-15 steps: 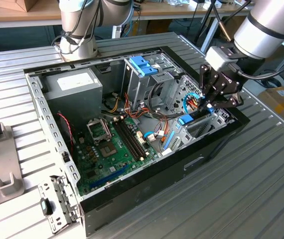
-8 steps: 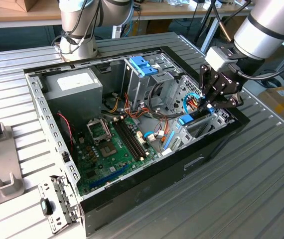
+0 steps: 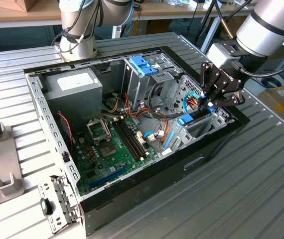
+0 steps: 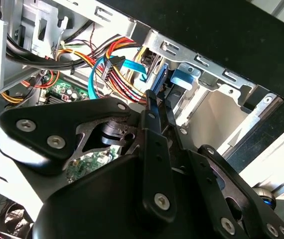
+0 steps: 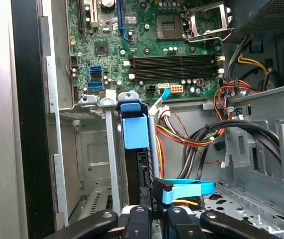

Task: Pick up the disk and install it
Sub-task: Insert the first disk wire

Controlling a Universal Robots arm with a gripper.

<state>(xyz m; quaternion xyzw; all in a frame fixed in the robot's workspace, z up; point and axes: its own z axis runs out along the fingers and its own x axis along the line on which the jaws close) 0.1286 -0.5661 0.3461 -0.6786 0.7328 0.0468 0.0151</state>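
Note:
The disk (image 3: 186,119) stands on edge in the drive bay at the exterior view's right end of the open computer case (image 3: 57,149). Its light-blue carrier frame (image 5: 134,131) and dark edge show in the first wrist view, between the bay's metal walls. My gripper (image 3: 211,103) reaches down into the case from the right and is shut at the disk's near edge. In both wrist views the black fingers (image 5: 137,216) are shut together at that edge (image 4: 160,77), with the gripper (image 4: 154,102) (image 5: 154,216) right at the bay opening.
Inside the case lie a green motherboard (image 3: 112,149), a grey power-supply box (image 3: 74,84), a blue ribbed latch (image 3: 143,64) and coloured cable bundles (image 3: 132,107). A blue flat cable (image 5: 187,189) runs beside the fingers. Grey fixtures (image 3: 2,164) sit on the ribbed table.

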